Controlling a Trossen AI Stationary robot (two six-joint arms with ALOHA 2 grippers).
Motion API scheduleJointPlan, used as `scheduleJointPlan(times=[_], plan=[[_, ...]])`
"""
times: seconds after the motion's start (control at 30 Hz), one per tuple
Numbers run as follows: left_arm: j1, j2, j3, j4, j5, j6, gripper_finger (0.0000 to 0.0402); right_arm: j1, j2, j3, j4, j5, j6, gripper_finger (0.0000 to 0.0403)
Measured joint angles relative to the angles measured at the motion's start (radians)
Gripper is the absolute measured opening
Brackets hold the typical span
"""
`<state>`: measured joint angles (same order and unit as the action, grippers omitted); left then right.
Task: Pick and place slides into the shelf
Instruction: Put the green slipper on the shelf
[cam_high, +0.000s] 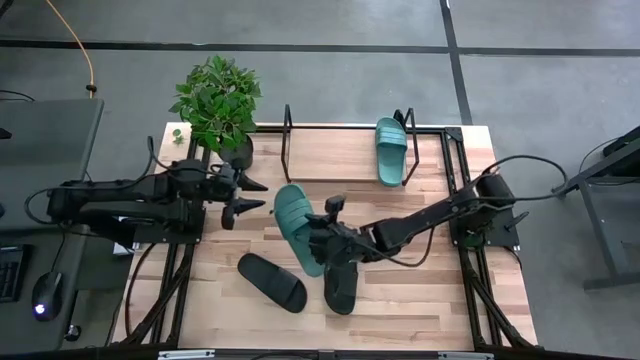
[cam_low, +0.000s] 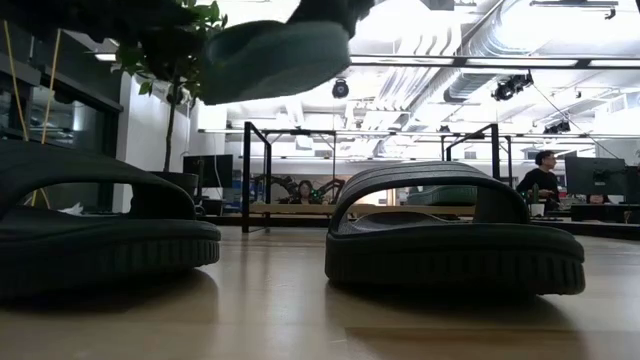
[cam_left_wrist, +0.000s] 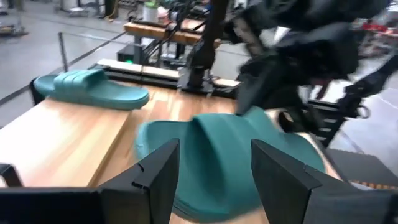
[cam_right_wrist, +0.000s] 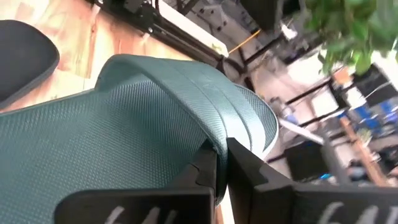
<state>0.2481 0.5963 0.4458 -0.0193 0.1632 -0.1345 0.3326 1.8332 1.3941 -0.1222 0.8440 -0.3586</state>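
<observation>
At centre of the high view, right gripper (cam_high: 322, 238) pinching a ribbed teal slide (cam_high: 296, 226), lifted off the wood. At left-centre, left gripper (cam_high: 243, 195) spread. On shelf (cam_high: 340, 158), upper right, a second teal slide (cam_high: 391, 150).

Two black slides are resting on the wooden tabletop (cam_low: 300, 310) close to the camera: the left black slide (cam_low: 95, 225) is showing only in part at the picture's left edge, while the right black slide (cam_low: 455, 235) is lying whole beside it, well apart. A teal slide (cam_low: 275, 60) is hanging tilted in the air above them. Behind, the shelf (cam_low: 370, 170) is standing with its black loop frames upright. A leafy plant (cam_low: 165, 60) is rising at left. Two people are showing in the room beyond.
</observation>
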Motion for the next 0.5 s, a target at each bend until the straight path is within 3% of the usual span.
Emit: scheduleJointPlan(times=[0.23, 0.5], plan=[[-0.001, -0.049, 0.0, -0.045, 0.002, 0.011, 0.0184, -0.073, -0.063, -0.003, -0.096, -0.039, 0.099, 0.0], [0.0, -0.051, 0.0, -0.044, -0.02, 0.031, 0.0184, -0.203, -0.066, -0.003, -0.095, -0.204, 0.107, 0.0]])
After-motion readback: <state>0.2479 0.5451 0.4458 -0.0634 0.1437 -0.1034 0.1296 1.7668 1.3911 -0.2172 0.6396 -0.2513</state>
